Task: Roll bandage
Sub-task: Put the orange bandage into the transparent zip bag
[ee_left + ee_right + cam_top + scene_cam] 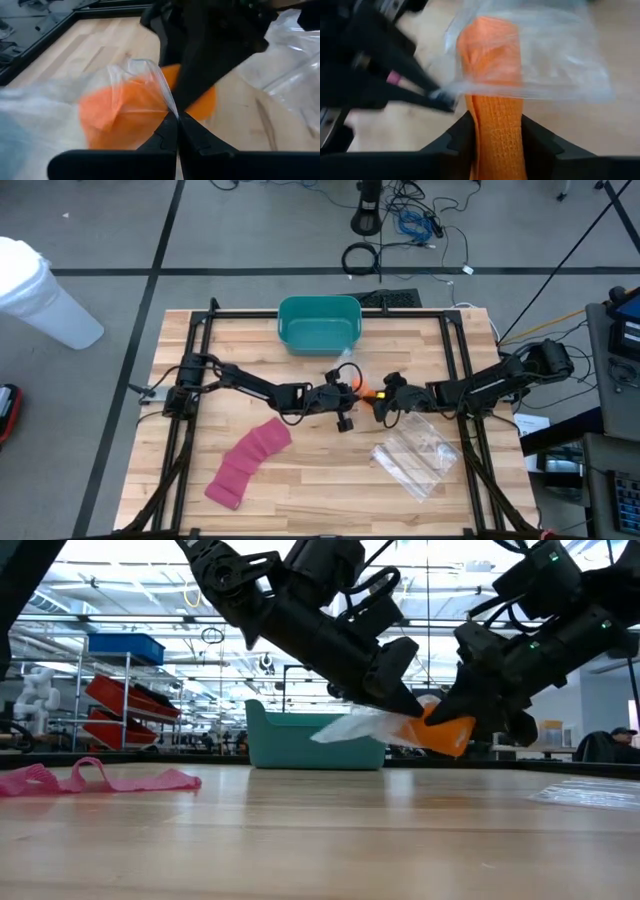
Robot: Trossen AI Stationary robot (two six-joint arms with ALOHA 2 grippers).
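An orange bandage roll [496, 75] hangs above the table's middle, its far end inside a clear plastic bag [555, 65]. My right gripper [496, 117] is shut on the roll's bare end, coming from the table's right. My left gripper [176, 116], coming from the left, is shut on the bag [135, 75]. In the high view the two grippers [347, 398] [383, 402] meet nose to nose with the roll [368, 392] between them. A pink bandage [248, 460] lies unrolled and in waves on the table at the near left. My left gripper pinches an edge of the clear bag's film [167, 102] between its two shut fingertips, slanting down from the table's left. The bag hangs clear of the table, around the roll's far end. How many layers it has, I cannot tell. My right gripper pinches the orange roll's bare end [497, 137] between its two fingers, which lie along the roll. It comes slanting down from the table's right. The roll [445, 735] is lifted clear of the table, and its other end sticks into the bag.
A teal bin [320, 323] stands at the table's far middle. A second clear plastic bag [415, 455] lies flat at the near right. A black frame [190, 380] runs around the table top. Bare wood lies along the near edge.
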